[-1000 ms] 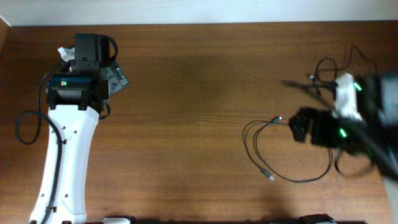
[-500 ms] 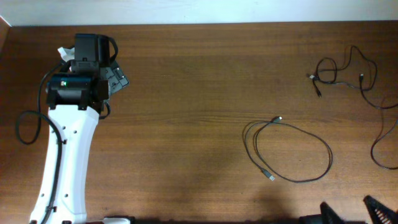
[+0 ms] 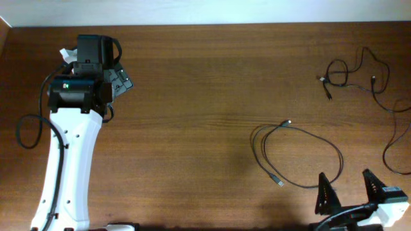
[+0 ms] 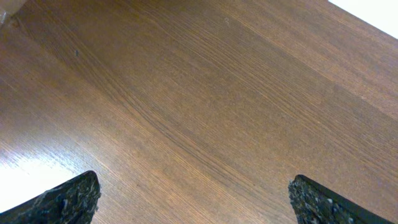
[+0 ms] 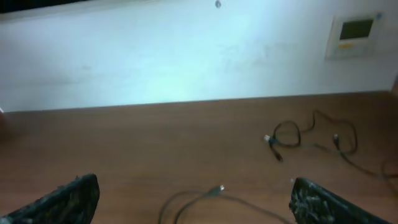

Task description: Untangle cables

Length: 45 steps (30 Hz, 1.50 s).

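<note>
One looped cable [image 3: 334,146] lies right of centre on the bench, well apart from the cables [image 3: 347,72] far right, which look unsorted. Both arms' jaws gape released, empty.

One table [image 3: 192,128] carries at least three thin cables [image 3: 338,156] and two robot arms [image 3: 70,147].

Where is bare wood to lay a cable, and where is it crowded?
Bare: the middle of the table, between the left arm and the looped cable. Crowded: the right end, with that loop, the curled cable behind it and the right hand at the near edge.
</note>
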Tool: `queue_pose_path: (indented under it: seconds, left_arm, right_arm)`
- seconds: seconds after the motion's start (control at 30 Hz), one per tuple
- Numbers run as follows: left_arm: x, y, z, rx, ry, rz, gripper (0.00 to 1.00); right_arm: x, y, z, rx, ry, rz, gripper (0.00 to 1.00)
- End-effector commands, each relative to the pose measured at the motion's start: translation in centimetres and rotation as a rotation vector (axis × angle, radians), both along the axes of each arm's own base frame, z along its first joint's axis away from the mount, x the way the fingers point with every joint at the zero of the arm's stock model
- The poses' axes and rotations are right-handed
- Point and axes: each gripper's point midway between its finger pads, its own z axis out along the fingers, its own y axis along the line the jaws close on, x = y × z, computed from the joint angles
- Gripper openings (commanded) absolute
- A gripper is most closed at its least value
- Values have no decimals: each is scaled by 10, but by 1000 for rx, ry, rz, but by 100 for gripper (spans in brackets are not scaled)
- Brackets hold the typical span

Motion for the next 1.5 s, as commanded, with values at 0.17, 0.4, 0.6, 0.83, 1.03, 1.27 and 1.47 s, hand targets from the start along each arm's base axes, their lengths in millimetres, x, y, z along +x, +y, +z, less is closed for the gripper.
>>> queue_pose_path:
  seconds: [0.17,0.4,0.6,0.83,1.03,1.27,1.47]
  left_arm:
    - [-1,3,4,19,-5,-4,99]
    - [-1,3,4,19,-5,-4,99]
    - [-1,3,4,19,-5,-4,99]
    - [-1,3,4,19,-5,-4,99]
    - [-1,3,4,19,-5,-4,99]
    - [-1,3,4,19,-5,-4,99]
    - [-1,3,4,19,-5,-4,99]
  right_arm:
    - [32,-3,-30,-48,12,-33,99]
    - [60,8,-60,-41,15,17,98]
    - [80,11,-83,-36,-6,24,99]
    - [101,-3,-97,-29,-86,-35,98]
    - [108,-16,-106,-32,-120,-89,98]
    - [115,-25,-121,-36,-154,-135,99]
    - [114,-29,-149,-39,-39,-155,98]
